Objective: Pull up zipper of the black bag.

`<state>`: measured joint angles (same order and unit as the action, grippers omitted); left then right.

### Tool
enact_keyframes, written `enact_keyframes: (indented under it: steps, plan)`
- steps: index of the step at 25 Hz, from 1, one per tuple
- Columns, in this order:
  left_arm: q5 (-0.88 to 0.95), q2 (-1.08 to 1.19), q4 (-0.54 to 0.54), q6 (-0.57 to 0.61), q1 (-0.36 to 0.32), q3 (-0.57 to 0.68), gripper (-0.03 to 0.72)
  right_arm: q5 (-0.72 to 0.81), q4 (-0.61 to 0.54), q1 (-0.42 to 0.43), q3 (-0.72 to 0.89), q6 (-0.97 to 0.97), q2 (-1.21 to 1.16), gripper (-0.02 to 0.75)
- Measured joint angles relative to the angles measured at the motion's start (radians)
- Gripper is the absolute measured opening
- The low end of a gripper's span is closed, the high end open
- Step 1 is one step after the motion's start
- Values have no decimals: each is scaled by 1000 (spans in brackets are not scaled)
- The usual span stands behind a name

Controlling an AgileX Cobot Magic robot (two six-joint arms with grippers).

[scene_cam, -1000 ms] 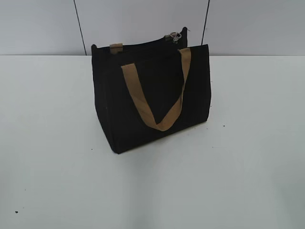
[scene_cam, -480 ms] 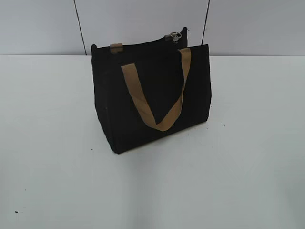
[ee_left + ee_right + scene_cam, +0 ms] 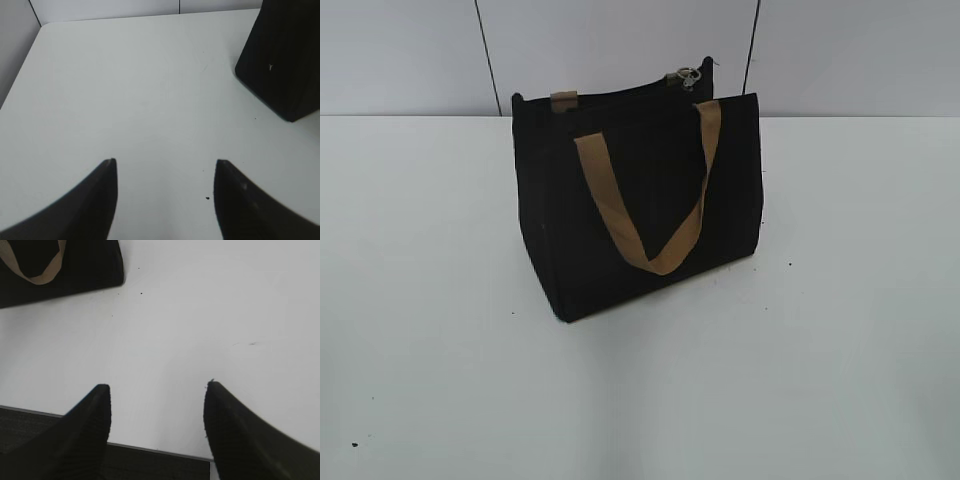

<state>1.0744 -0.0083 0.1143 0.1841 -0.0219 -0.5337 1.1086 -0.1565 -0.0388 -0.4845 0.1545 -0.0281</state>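
The black bag [image 3: 640,215] stands upright on the white table [image 3: 840,330], near its far edge. A tan strap [image 3: 650,215] hangs down its front face. The zipper's silver ring pull [image 3: 688,75] sits at the right end of the bag's top edge. Neither gripper shows in the exterior view. My left gripper [image 3: 165,167] is open and empty over bare table, with a corner of the bag [image 3: 282,55] at the upper right of its view. My right gripper [image 3: 157,390] is open and empty above the table's near edge, with the bag [image 3: 75,265] at the upper left of its view.
A grey panelled wall [image 3: 620,40] rises behind the table. The table's front edge and dark floor [image 3: 160,465] lie below my right gripper. Small dark specks [image 3: 207,198] dot the tabletop.
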Motion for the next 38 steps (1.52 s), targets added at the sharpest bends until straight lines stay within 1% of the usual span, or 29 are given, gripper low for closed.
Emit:
enact_keyframes:
  steps: [38]
  plan:
    - [-1, 0, 2, 0, 0, 5, 468, 0, -3, 0, 0, -2, 0, 449]
